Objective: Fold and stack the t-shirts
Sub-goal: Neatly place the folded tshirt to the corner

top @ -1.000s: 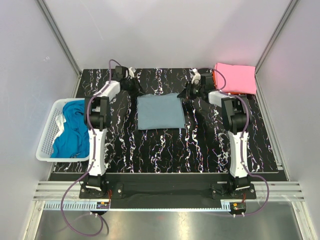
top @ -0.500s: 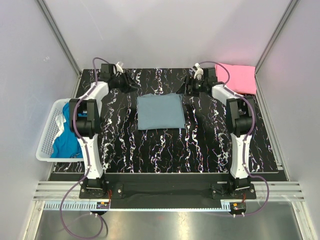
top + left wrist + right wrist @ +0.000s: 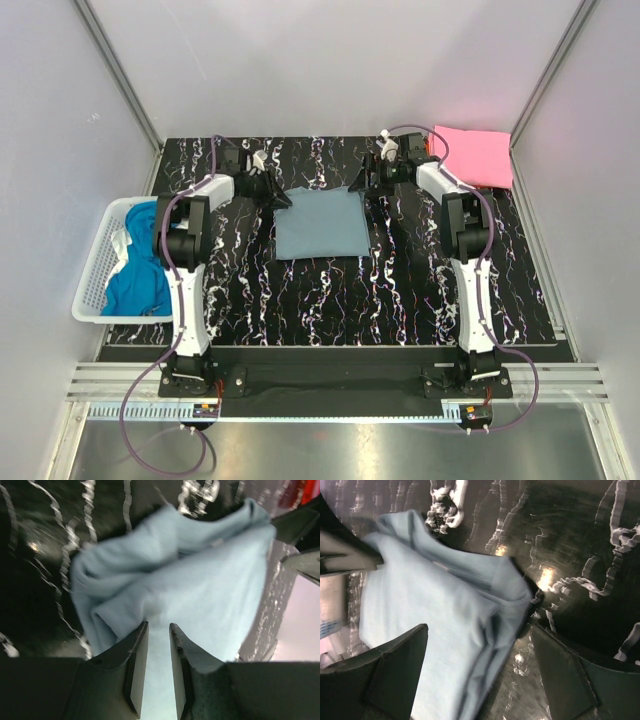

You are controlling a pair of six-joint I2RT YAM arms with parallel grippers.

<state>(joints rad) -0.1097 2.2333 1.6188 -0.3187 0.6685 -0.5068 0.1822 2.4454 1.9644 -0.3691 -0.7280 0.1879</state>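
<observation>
Grey-blue t-shirt [image 3: 320, 224]: folded, flat, tabletop [image 3: 400, 290] ctr. L pincer [image 3: 154, 672]: narrow gap, at shirt's far-left corner. R pincer [image 3: 480, 677]: wide, at far-right corner. Pink t-shirt [image 3: 472, 155]: tabletop's far-right corner.

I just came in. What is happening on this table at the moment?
Two robot arms are working on a grey-blue t-shirt that lies folded in the middle of the table. Each gripper is at one far corner of it. The right gripper is wide open and holds nothing. The left gripper has only a narrow gap, with cloth showing behind it; whether it pinches the cloth is unclear. A folded pink shirt lies at the far right, and blue shirts lie in the white basket on the left.
</observation>
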